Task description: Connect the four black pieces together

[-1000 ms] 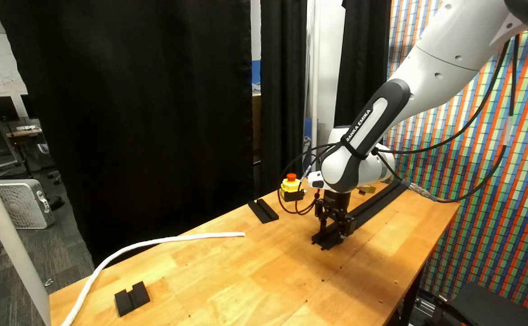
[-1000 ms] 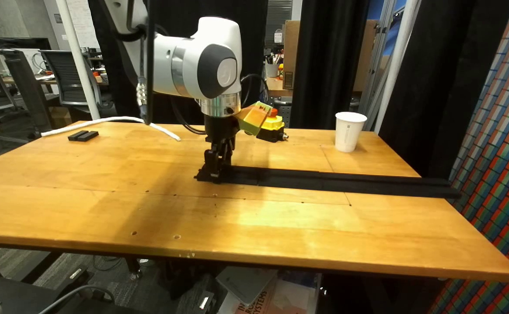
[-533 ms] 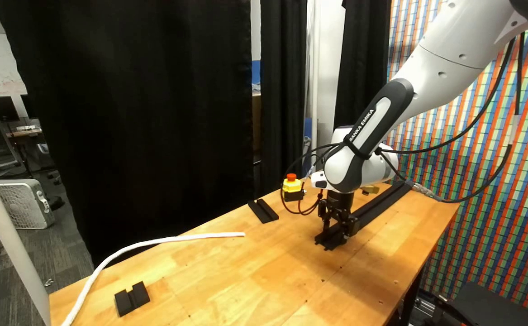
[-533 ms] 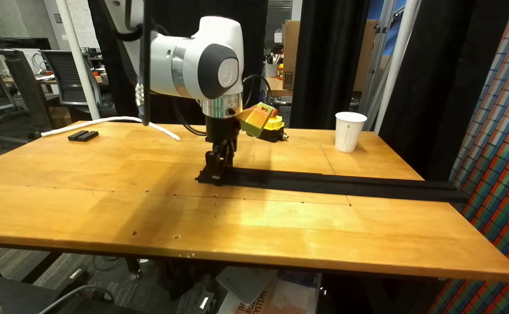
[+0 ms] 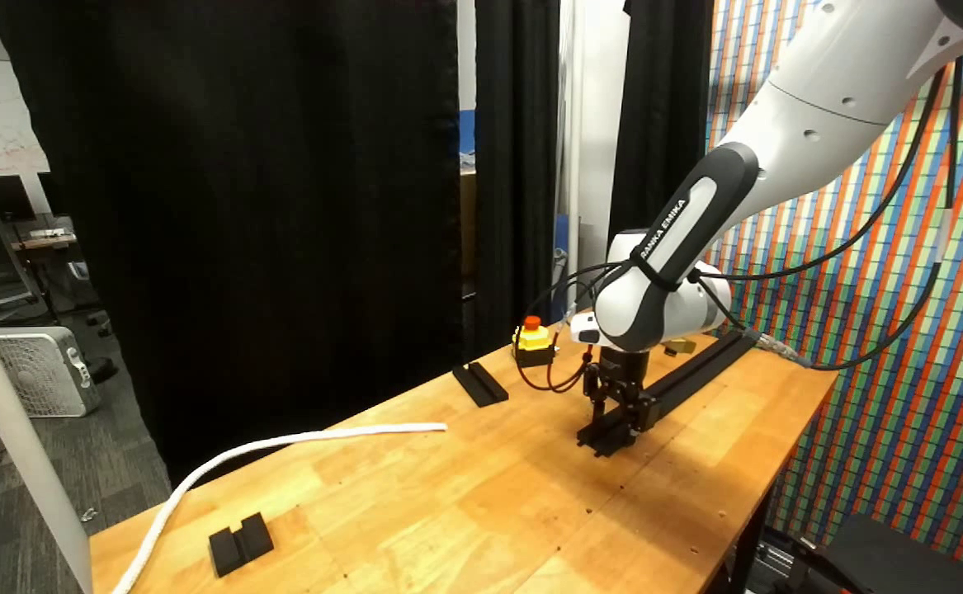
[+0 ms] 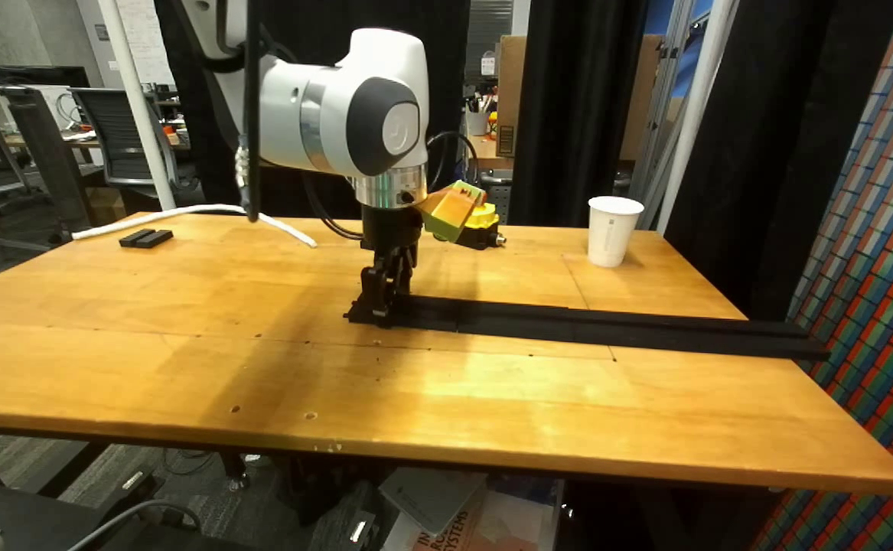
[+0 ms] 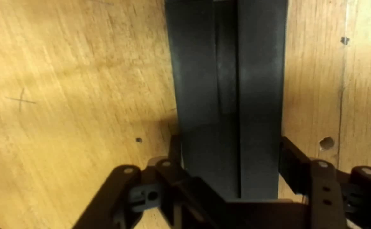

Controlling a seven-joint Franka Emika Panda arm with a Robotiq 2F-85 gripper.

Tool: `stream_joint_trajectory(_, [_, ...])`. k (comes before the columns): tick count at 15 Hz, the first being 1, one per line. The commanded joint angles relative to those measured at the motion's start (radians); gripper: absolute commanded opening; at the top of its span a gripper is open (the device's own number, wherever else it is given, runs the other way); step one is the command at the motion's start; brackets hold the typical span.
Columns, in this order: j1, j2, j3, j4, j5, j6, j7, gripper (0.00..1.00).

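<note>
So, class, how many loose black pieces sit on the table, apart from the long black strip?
2. In an exterior view, a chunky grooved black block lies near the white rope; a flat black piece lies near the emergency-stop button. The arm may hide others.

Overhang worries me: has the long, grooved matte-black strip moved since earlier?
Yes, rightward in an exterior view: the black strip extends farther past the right edge of the tan wooden table.

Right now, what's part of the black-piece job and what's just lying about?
In the job:
black bars, lined end to end
pincer, closed on them

Lying about:
white cup
white rope
yellow button box
small black block
short flat black piece
</note>
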Motion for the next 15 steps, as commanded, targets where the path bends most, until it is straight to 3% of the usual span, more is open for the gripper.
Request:
stream_joint_trajectory(1, [-0.003, -0.008, -0.008, -0.037, 0.017, 0.033, -0.013, 0.48])
stream_joint_trajectory(2, [0.002, -0.009, -0.014, -0.038, 0.009, 0.033, 0.005, 0.93])
stream_joint_trajectory(4, [0.000, -0.009, -0.016, -0.041, 0.011, 0.025, 0.009, 1.00])
stream_joint_trajectory(15, [0.018, -0.091, -0.029, -0.069, 0.008, -0.049, 0.119, 1.00])
